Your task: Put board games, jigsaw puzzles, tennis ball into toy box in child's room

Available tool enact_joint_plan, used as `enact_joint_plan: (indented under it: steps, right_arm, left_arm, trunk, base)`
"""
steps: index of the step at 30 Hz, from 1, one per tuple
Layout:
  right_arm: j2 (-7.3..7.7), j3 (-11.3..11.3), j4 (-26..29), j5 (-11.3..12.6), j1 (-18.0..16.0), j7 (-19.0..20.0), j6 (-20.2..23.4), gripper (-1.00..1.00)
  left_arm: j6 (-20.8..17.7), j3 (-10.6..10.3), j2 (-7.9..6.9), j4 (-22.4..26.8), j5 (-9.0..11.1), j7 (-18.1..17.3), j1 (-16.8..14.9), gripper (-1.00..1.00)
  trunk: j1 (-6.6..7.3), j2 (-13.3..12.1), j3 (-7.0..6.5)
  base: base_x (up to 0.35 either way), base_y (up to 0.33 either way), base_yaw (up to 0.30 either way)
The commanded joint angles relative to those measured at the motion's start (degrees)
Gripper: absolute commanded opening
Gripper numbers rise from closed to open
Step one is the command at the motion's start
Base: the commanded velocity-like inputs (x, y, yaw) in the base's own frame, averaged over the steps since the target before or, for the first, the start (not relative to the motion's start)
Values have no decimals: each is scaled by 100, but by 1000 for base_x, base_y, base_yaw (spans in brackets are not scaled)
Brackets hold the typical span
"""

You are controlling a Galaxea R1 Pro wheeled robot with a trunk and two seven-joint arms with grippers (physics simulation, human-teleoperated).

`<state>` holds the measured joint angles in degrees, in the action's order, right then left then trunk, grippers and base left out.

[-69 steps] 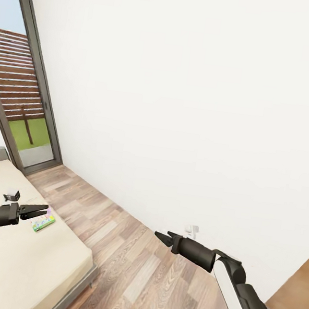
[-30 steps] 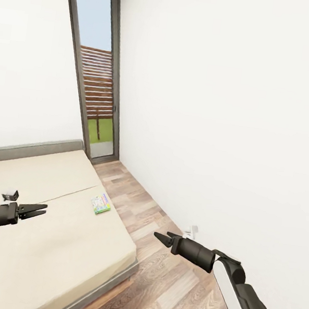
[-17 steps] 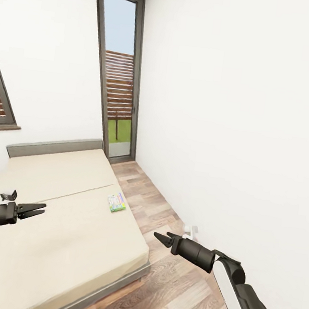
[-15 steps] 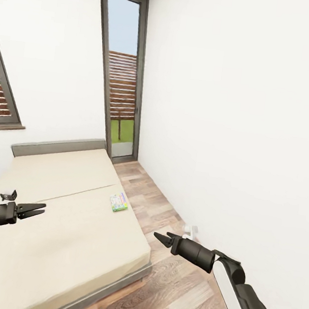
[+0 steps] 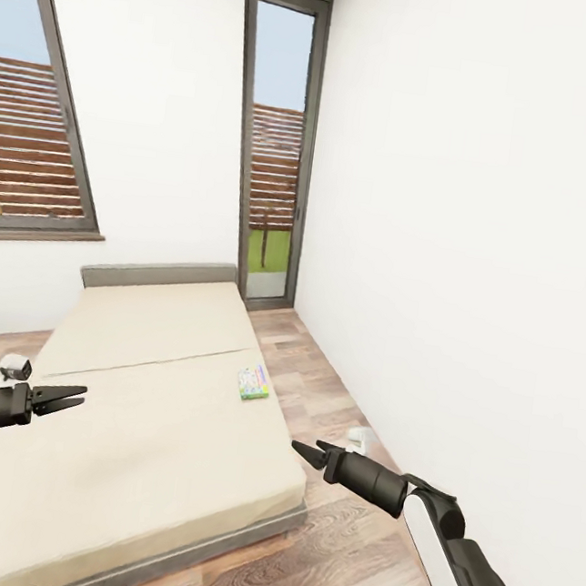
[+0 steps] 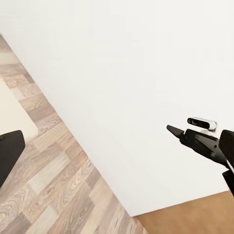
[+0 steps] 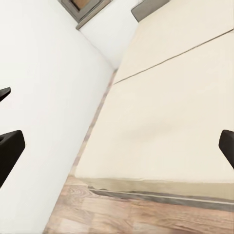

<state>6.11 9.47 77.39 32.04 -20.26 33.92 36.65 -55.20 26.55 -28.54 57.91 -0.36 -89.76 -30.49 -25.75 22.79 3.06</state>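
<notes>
Only unreadable print: board game (image 5: 253, 382)

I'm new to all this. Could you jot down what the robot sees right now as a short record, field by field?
room: narrow, white walls, wood plank floor, two tall dark-framed windows
bed: beige mattress, low grey headboard
toy in sight: one board game, lying flat on the bed near its floor-side edge
left gripper: open, holding nothing, over the bed
right gripper: wide open, holding nothing, over the bed's corner, well short of the board game
small white object: the camera on the right arm's wrist
</notes>
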Motion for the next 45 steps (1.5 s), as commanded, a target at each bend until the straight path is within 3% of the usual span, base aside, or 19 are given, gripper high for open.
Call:
enact_joint_plan:
  steps: [1,15,45]
  right_arm:
    - [5,3,4,39,-4,-12,35,100]
    - [5,3,5,39,-4,-8,35,100]
    - [5,3,12,39,-4,-8,35,100]
  left_arm:
    - [-61,-1,-1,1,-8,-24,-6,100]
    - [-67,-1,6,1,-8,-24,-6,100]
    - [-69,-1,9,1,-8,-24,-3,100]
  trunk:
    - [-4,13,13]
    - [-4,13,13]
    - [-4,13,13]
  base:
    - [0,-169,292]
    - [34,-179,292]
    - [210,-183,292]
